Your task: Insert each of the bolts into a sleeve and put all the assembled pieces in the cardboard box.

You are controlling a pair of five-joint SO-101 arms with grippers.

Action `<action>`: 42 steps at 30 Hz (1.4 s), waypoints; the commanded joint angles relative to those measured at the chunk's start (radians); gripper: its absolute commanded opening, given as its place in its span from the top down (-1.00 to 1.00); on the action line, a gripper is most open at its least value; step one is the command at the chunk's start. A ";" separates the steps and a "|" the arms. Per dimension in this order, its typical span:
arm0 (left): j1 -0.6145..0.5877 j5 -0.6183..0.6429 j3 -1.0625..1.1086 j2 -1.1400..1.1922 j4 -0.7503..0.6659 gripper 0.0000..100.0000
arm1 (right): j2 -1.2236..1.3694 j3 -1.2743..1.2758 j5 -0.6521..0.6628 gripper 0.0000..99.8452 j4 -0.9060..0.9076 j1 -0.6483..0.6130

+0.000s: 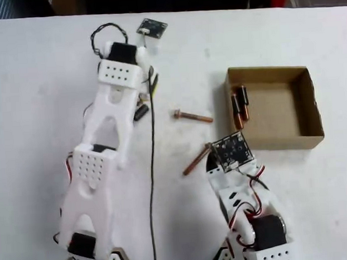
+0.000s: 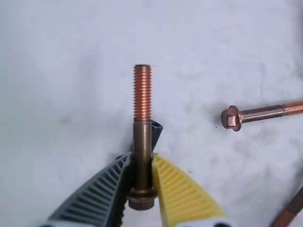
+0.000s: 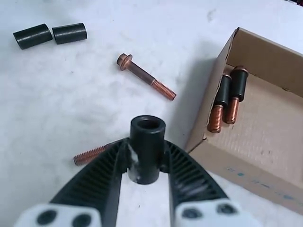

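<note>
This looks like a robotics lab or small workshop. A plain white bench (image 1: 28, 68) carries a white plastic arm (image 1: 99, 170) on the left of the high view and a second arm (image 1: 239, 199) at the lower right, both with bare black motors (image 1: 268, 230), loose red and white wires (image 1: 252, 197) and uncovered circuit boards (image 1: 232, 150). A thin black cable (image 1: 152, 184) trails down the middle, and around it lie copper bolts (image 1: 192, 116), black sleeves (image 3: 50, 34) and an open cardboard box (image 1: 310, 104) at the right, hardware rather than household goods.
</note>
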 commanded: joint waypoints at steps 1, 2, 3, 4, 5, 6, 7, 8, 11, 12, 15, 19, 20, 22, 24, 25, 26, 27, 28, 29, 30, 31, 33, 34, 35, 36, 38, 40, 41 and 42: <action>-0.012 -0.011 -0.043 -0.131 0.009 0.96 | -0.010 -0.009 -0.008 0.96 -0.024 0.005; -0.012 -0.011 -0.018 -0.163 0.009 0.96 | -0.010 -0.009 -0.008 0.96 -0.024 0.005; -0.010 -0.011 0.021 -0.200 0.009 0.96 | -0.010 -0.009 -0.008 0.96 -0.024 0.005; -0.007 -0.011 0.075 -0.242 0.009 0.96 | -0.010 -0.009 -0.008 0.96 -0.024 0.005; -0.004 -0.011 0.138 -0.286 0.009 0.96 | -0.010 -0.009 -0.008 0.96 -0.024 0.005; -0.004 -0.011 0.201 -0.335 0.008 0.96 | -0.010 -0.009 -0.008 0.96 -0.024 0.005; -0.005 -0.012 0.261 -0.380 0.006 0.96 | -0.010 -0.009 -0.008 0.96 -0.024 0.005; -0.008 -0.015 0.318 -0.426 0.003 0.96 | -0.010 -0.009 -0.008 0.96 -0.024 0.005; -0.021 -0.021 0.476 -0.550 0.003 0.96 | -0.010 -0.009 -0.008 0.96 -0.024 0.005; -0.022 -0.021 0.526 -0.587 0.003 0.96 | -0.010 -0.009 -0.008 0.96 -0.024 0.005; -0.024 -0.104 0.664 -0.685 0.003 0.96 | -0.010 -0.009 -0.008 0.96 -0.024 0.005; -0.024 -0.219 0.852 -0.817 -0.006 0.96 | -0.010 -0.006 -0.008 0.96 -0.024 0.007; -0.030 -0.227 0.901 -0.852 -0.017 0.96 | -0.010 -0.002 -0.008 0.96 -0.025 0.005; -0.047 -0.232 1.003 -0.924 -0.049 0.96 | -0.010 0.009 -0.008 0.96 -0.042 0.007; -0.068 -0.233 1.114 -1.001 -0.084 0.96 | -0.010 0.029 -0.008 0.96 -0.073 0.007; -0.079 -0.233 1.169 -1.043 -0.103 0.96 | -0.010 0.041 -0.008 0.96 -0.090 0.007; -0.087 -0.233 1.227 -1.084 -0.124 0.96 | -0.010 0.051 -0.008 0.96 -0.105 0.007; -0.096 -0.238 1.286 -1.127 -0.146 0.96 | -0.010 0.060 -0.008 0.96 -0.117 0.005; -0.101 -0.259 1.349 -1.170 -0.172 0.96 | -0.010 0.066 -0.008 0.97 -0.127 0.005; -0.101 -0.296 1.415 -1.211 -0.201 0.96 | -0.010 0.071 -0.008 0.97 -0.131 0.005; -0.101 -0.336 1.479 -1.251 -0.229 0.96 | -0.010 0.071 -0.008 0.97 -0.131 0.005; -0.101 -0.373 1.542 -1.291 -0.261 0.96 | -0.010 0.072 -0.008 0.97 -0.130 0.005; -0.101 -0.440 1.653 -1.369 -0.328 0.96 | -0.010 0.072 -0.008 0.97 -0.130 0.005; -0.101 -0.466 1.699 -1.406 -0.359 0.96 | -0.010 0.074 -0.008 0.97 -0.130 0.005; -0.101 -0.489 1.740 -1.437 -0.385 0.96 | -0.010 0.074 -0.008 0.97 -0.128 0.005; -0.101 -0.509 1.774 -1.465 -0.408 0.96 | -0.010 0.074 -0.008 0.97 -0.127 0.005; -0.102 -0.545 1.837 -1.511 -0.437 0.96 | -0.010 0.074 -0.008 0.97 -0.127 0.005; -0.119 -0.589 1.884 -1.538 -0.454 0.96 | -0.010 0.074 -0.008 0.97 -0.127 0.005; -0.133 -0.615 1.907 -1.541 -0.468 0.96 | -0.010 0.074 -0.008 0.97 -0.127 0.005; -0.148 -0.647 1.927 -1.541 -0.483 0.96 | -0.010 0.074 -0.008 0.97 -0.127 0.005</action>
